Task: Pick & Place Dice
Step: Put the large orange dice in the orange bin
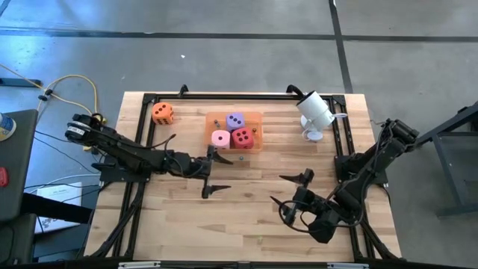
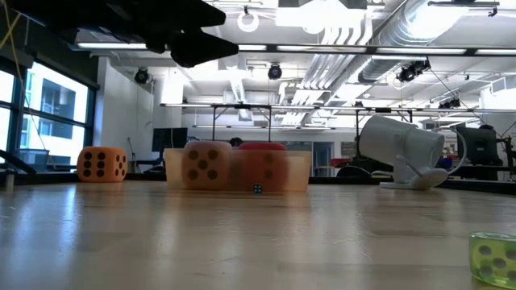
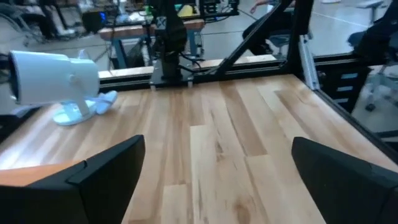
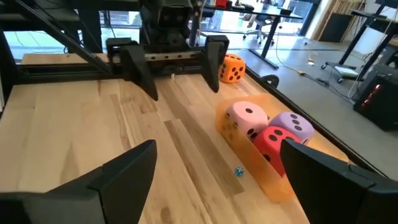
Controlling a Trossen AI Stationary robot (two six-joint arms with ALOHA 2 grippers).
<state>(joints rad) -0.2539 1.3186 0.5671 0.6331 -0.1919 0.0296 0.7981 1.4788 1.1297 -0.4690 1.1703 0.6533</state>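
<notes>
Dice: pink (image 1: pixel 220 138), red (image 1: pixel 242 137), purple (image 1: pixel 235 119) sat in the tray (image 1: pixel 256 117), orange one (image 1: pixel 163 113) outside near the back-left corner | your left gripper (image 1: pixel 212 171) stood spread, empty, beside the tray | right gripper (image 1: pixel 293 190) waited apart, jaws wide.

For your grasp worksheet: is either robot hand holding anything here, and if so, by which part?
Nothing is held. The left hand is open and empty beside the tray; the right hand is open over bare table.
</notes>
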